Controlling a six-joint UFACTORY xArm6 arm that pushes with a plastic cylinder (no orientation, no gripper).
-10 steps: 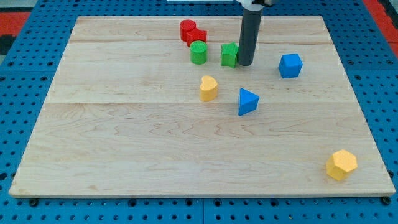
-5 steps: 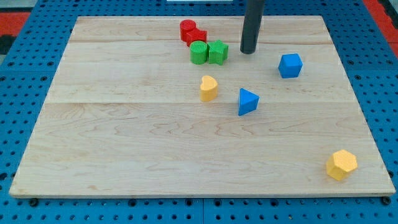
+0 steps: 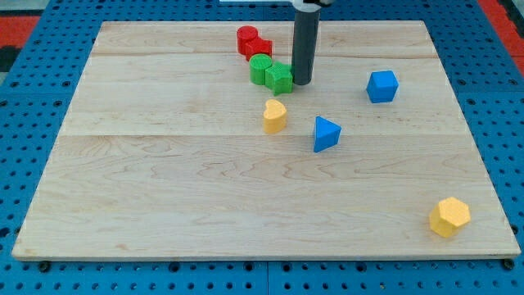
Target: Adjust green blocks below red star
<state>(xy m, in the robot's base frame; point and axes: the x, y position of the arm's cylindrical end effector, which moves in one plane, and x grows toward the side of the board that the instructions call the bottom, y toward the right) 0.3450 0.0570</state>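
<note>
- The yellow hexagonal block is nearest the view's bottom, far off to the lower right of my tip, and has no part in this job.
- The blue wedge-shaped block and the yellow heart-like block lie a little below my tip, one to its lower right and one to its lower left, both apart from it.
- The blue cube sits well to the right of my tip, at about the same level.
- My tip rests on the wooden board. There are no jaws on this rig to open or close, only a plain rod, so nothing is gripped.
- The green star-like block is just to the left of my tip, touching it or nearly so. The green cylinder is pressed against that block's far left side.
- The two red blocks, one of them the star though I cannot tell which, sit up and to the left of my tip, just above the green pair.
- I judge the step in hand to be the sideways nudge that tucks the greens under the reds.
- The next move, as I see it, calls for a short, gentle push leftward, easing off before the cylinder knocks the reds.
</note>
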